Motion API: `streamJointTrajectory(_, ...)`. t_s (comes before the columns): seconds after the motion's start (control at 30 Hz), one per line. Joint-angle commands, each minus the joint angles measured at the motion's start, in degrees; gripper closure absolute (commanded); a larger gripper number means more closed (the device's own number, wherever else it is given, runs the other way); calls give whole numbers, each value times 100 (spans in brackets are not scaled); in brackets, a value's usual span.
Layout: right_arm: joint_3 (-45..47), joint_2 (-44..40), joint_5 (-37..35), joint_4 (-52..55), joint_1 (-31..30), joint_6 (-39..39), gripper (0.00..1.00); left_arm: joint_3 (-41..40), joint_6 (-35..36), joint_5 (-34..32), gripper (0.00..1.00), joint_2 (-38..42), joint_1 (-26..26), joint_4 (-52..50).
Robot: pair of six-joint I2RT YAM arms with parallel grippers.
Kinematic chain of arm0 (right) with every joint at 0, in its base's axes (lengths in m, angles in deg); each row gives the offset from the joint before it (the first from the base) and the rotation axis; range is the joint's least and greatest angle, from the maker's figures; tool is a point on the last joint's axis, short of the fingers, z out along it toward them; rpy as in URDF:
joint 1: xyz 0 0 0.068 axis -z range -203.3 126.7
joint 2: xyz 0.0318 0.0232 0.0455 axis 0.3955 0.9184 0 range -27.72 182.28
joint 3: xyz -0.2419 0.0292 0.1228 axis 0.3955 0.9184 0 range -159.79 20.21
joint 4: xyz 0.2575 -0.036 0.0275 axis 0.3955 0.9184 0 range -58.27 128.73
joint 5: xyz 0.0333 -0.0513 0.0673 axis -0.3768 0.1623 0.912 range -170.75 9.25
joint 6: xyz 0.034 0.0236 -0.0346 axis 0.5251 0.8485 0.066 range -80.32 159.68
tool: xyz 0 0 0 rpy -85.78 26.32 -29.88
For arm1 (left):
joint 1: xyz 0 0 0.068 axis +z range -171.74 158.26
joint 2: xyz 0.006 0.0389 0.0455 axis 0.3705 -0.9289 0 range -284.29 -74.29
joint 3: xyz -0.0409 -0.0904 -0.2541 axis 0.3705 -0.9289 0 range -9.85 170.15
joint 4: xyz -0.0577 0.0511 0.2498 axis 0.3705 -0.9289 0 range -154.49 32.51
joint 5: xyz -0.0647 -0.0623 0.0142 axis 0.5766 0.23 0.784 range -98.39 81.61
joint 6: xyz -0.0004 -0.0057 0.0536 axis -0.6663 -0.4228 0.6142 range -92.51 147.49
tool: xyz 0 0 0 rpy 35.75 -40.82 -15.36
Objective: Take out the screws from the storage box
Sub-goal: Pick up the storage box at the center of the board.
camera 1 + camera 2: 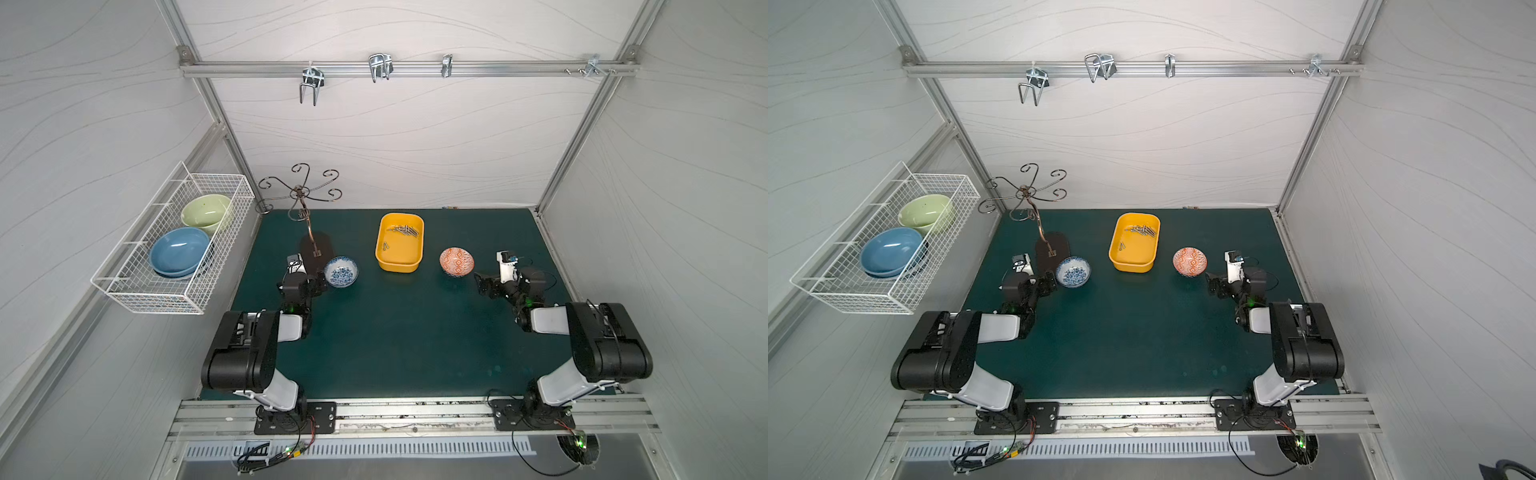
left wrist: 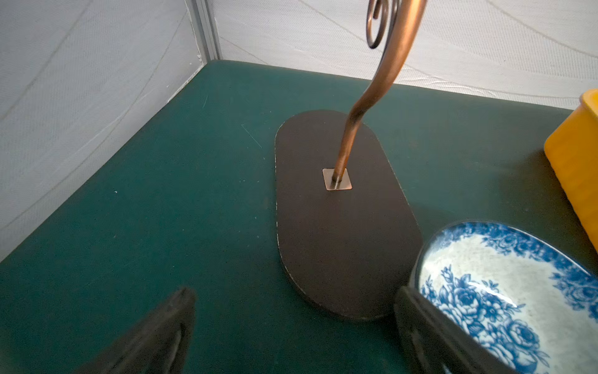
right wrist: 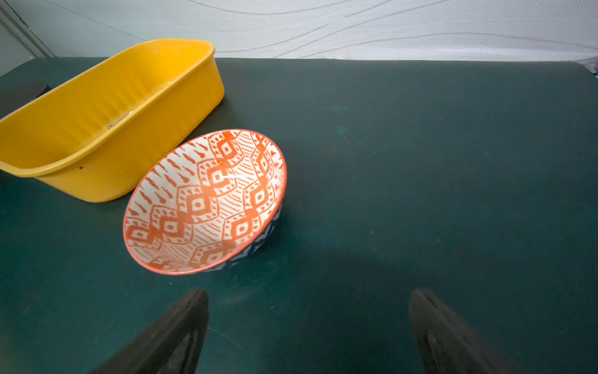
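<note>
Yellow storage box sat between the blue bowl and the orange bowl, apart from both. I saw my left gripper and right gripper both spread wide, grasping nothing. The screws lay inside the box, mostly at its far end.

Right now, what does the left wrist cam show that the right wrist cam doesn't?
Left wrist only: the hook stand's copper stem, the blue floral bowl and the open left pincer.
Right wrist only: the orange patterned bowl, the open right pincer, and the inside of the storage box, with one of the screws visible.
Both: the yellow storage box (only a corner in the left wrist view), the green mat and the white wall.
</note>
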Motion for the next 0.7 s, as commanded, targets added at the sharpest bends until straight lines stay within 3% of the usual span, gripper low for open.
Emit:
streamJointTrajectory(0.0, -26, 0, 59, -16, 13, 11, 1, 42, 52, -5, 0, -23, -25, 226)
streamJointTrajectory(0.67, -35, 3, 127, -15, 60, 34, 1, 19, -20, 206, 0, -11, 89, 251)
